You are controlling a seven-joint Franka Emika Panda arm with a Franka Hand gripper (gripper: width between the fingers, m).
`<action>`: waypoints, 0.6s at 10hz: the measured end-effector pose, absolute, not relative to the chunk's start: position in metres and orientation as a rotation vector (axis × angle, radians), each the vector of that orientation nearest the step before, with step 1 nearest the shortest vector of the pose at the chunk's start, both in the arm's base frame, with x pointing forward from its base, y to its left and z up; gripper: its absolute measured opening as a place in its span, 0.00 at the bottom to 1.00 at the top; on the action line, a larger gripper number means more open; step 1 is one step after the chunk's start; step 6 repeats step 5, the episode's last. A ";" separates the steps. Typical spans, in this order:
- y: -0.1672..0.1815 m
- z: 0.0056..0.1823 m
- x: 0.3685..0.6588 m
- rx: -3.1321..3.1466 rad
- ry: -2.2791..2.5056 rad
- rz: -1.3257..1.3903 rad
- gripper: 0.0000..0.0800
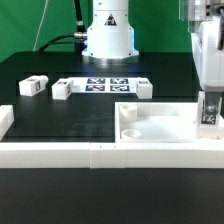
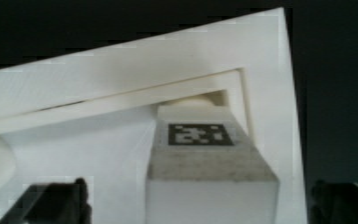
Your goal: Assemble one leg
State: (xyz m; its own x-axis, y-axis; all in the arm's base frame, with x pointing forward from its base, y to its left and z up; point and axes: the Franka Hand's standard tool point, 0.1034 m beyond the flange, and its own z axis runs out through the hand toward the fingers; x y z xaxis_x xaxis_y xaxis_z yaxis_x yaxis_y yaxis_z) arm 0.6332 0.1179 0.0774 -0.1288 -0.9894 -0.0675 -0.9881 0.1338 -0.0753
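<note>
A leg (image 2: 211,160), a small white block with a black-and-white tag, stands upright in a corner of the large white recessed panel (image 2: 87,110). My gripper (image 2: 199,205) is straight above it and open. The dark fingers (image 2: 55,200) stand on either side of the leg with a gap to each side. In the exterior view the gripper (image 1: 208,112) hangs over the panel's (image 1: 150,128) corner at the exterior view's right, and the leg's tag (image 1: 208,118) shows between the fingers. Three more legs lie on the black table: two (image 1: 30,86) (image 1: 62,88) at the exterior view's left, one (image 1: 142,88) further right.
The marker board (image 1: 105,84) lies in front of the robot base (image 1: 107,35). Long white border rails (image 1: 60,153) run along the table's front edge, with a short piece (image 1: 5,120) at the exterior view's left. The panel has a round recess (image 1: 130,113).
</note>
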 end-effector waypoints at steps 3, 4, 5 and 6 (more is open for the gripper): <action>0.121 0.077 0.632 -2.246 2.051 -0.030 0.81; 0.121 0.077 0.632 -2.244 2.054 -0.030 0.81; 0.121 0.077 0.632 -2.245 2.053 -0.030 0.81; 0.121 0.077 0.632 -2.245 2.053 -0.030 0.81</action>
